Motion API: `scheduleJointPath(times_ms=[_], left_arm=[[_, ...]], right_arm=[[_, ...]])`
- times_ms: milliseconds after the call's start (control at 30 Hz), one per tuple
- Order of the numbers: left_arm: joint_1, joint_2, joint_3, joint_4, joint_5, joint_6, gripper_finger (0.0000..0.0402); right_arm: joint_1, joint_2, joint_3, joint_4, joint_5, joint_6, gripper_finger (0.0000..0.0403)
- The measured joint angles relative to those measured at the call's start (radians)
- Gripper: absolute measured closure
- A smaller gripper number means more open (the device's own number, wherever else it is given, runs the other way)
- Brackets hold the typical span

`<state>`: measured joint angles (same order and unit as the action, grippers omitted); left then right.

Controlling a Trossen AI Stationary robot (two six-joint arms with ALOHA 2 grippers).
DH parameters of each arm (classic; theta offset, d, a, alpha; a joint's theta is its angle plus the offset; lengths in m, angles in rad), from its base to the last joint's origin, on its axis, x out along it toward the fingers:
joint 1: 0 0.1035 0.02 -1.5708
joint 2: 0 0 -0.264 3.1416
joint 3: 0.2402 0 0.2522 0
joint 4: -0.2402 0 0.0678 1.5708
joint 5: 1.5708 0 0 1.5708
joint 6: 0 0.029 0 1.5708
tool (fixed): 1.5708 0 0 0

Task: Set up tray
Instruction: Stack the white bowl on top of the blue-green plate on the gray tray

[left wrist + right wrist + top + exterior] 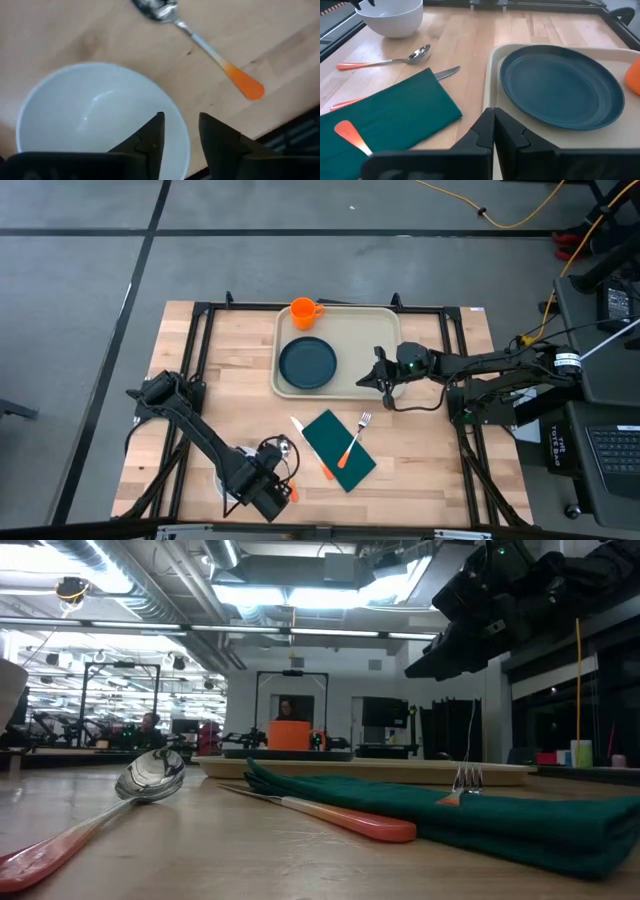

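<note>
A white bowl (pixel 95 117) stands on the wood table near its front left, also seen in the right wrist view (pixel 392 17). My left gripper (pixel 181 116) points down over the bowl and is open. One finger (pixel 150 137) is inside the rim and the other (pixel 220 142) is outside it, and a gap shows between them. The beige tray (pixel 375 340) lies at the far middle. It carries a dark blue plate (pixel 307 363) and an orange cup (pixel 304 311). My right gripper (pixel 493 112) hovers shut over the tray's right part (pixel 380 378).
A green napkin (pixel 338 450) lies in front of the tray with an orange-handled fork (pixel 352 442) on it. A knife (pixel 310 448) lies along the napkin's left side. A spoon (pixel 200 42) lies beside the bowl. A black frame borders the table.
</note>
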<state>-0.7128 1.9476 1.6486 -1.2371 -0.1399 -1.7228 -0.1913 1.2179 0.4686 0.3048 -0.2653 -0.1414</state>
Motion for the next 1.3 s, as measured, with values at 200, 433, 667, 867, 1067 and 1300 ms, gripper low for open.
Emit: scheduleJointPath(times_ms=[200, 433, 667, 867, 1067, 1300], left_arm=[[0.000, 0.000, -0.038, 0.011, 0.029, -0.092, 0.0264], [0.000, -0.002, -0.066, 0.063, 0.019, -0.090, 0.0264], [0.000, -0.002, -0.088, 0.106, 0.020, -0.089, 0.0261], [0.001, 0.006, -0.088, 0.111, 0.000, -0.096, 0.0261], [0.001, 0.057, -0.088, 0.117, 0.076, -0.035, 0.0261], [0.001, 0.063, -0.083, 0.116, 0.098, 0.005, 0.0261]], right_arm=[[0.000, 0.000, 0.000, 0.000, -0.001, -0.003, 0.0392], [0.000, 0.000, 0.000, -0.002, -0.001, -0.006, 0.0392], [0.000, 0.000, 0.000, -0.003, -0.001, -0.010, 0.0392], [0.000, 0.000, 0.000, -0.004, -0.001, 0.001, 0.0392], [0.000, 0.000, 0.000, -0.004, -0.001, 0.000, 0.0392], [0.000, 0.000, 0.000, -0.004, -0.001, 0.001, 0.0392]])
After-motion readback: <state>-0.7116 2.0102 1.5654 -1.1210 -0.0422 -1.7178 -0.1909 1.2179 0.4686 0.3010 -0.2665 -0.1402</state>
